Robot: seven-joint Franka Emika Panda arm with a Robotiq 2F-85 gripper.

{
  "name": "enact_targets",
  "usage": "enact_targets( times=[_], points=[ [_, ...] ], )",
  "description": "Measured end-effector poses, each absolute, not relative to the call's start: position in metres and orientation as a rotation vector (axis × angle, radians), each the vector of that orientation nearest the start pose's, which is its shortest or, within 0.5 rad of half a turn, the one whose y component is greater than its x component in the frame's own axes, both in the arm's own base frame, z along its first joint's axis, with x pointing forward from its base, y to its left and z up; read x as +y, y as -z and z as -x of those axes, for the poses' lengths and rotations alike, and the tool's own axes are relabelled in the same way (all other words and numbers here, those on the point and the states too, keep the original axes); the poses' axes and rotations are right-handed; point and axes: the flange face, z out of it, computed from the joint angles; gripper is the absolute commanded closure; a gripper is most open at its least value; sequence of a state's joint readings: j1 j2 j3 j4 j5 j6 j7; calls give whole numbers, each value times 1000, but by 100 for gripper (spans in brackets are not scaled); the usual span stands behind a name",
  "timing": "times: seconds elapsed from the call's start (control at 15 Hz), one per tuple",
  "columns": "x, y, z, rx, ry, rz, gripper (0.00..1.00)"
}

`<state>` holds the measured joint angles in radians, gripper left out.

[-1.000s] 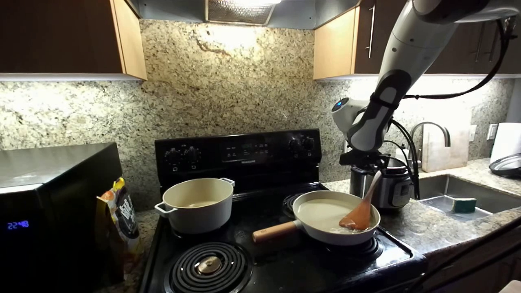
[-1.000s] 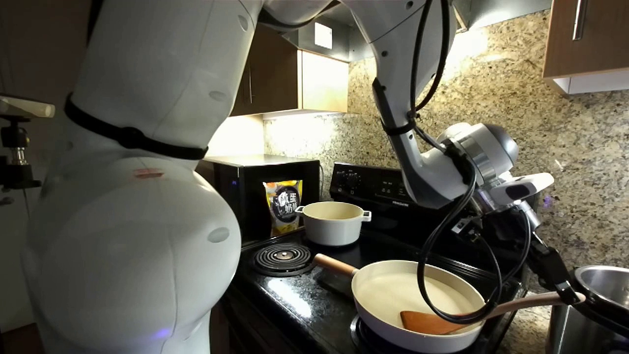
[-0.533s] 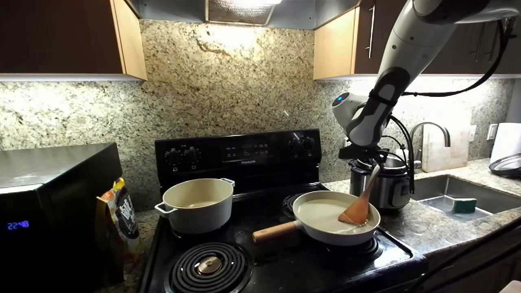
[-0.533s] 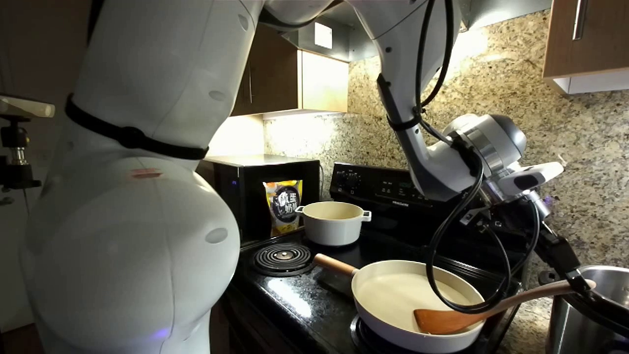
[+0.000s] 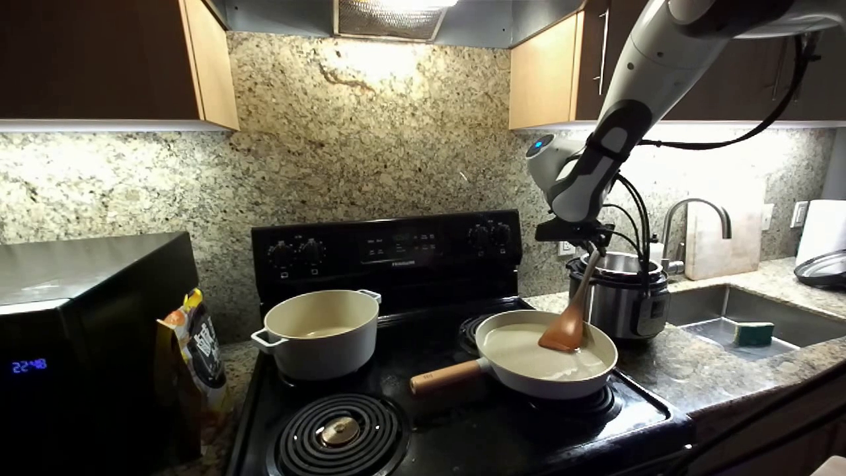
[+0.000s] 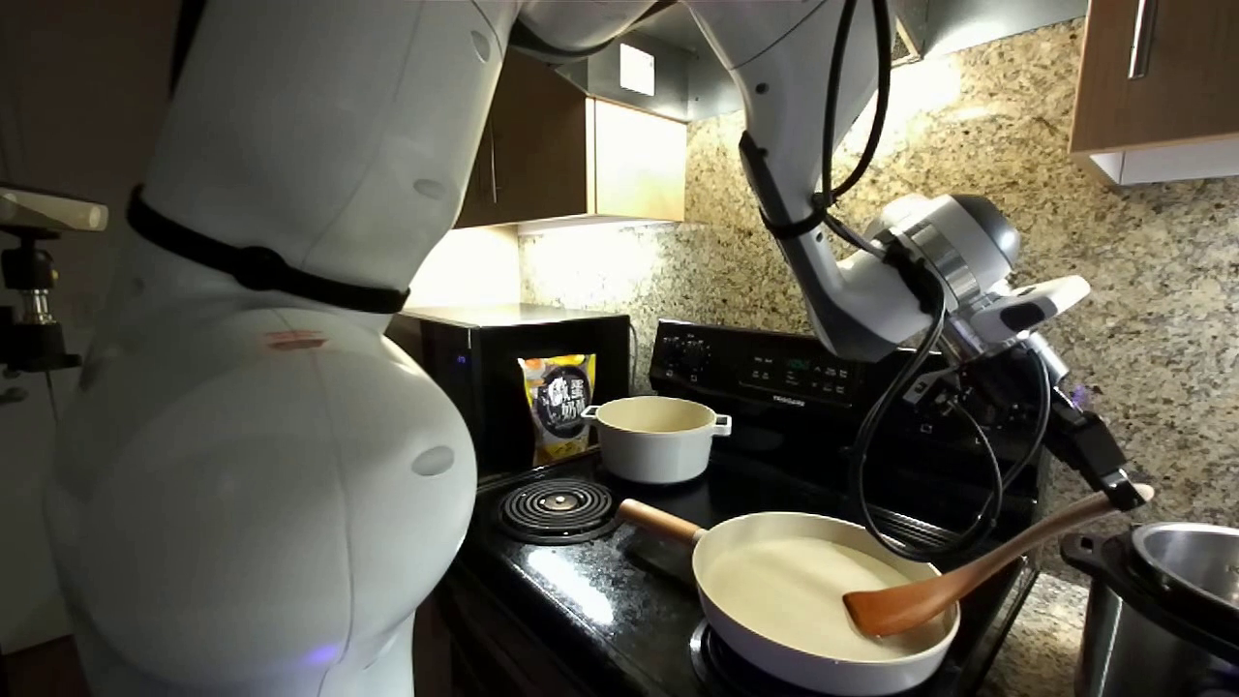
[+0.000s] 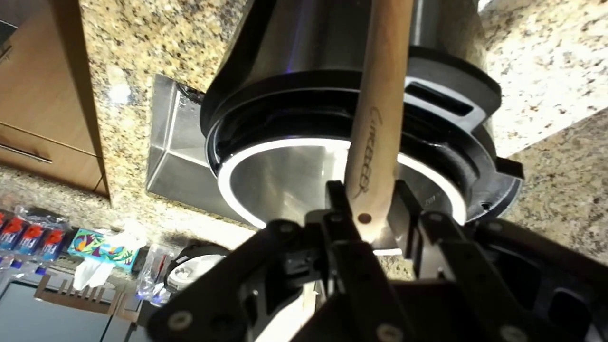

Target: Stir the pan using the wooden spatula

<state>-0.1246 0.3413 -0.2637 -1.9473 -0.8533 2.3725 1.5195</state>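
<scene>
My gripper (image 7: 370, 192) is clamped on the wooden spatula (image 6: 968, 575) near its handle end, a finger on either side. Blade is inside the pan (image 5: 545, 387), tilted, handle slanting up beyond the rim; can't tell if the blade touches the pan floor. Pan sits over a burner (image 5: 605, 402) by the side edge of the stove (image 5: 462, 430), granite counter (image 5: 714, 370) just past it. Tight side: steel cooker (image 5: 615, 312), near my gripper; in the wrist view the spatula crosses its round mouth. Looser side: stove surface between pan and cream pot (image 5: 330, 360), though the pan's handle points into that gap. Inside the pan, the wider stretch of floor is on the pan-handle side of the blade.

Materials: pan shallow, round, smooth cream-white, glossy sheen inside, light-wood handle. Spatula orange-brown, blade broad and flat, handle paler, dark lettering, round hole. Cream pot deeper, stubby side handles. Stove shiny black. Backsplash (image 5: 396, 152) speckled.
</scene>
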Motion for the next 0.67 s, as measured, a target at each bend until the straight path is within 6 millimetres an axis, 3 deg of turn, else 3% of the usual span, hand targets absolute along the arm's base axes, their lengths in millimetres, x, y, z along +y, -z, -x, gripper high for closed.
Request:
enact_targets(
  times=[0.67],
  points=[
    [-149, -336, -614, -1343, -612, -2110, 93]
  ],
)
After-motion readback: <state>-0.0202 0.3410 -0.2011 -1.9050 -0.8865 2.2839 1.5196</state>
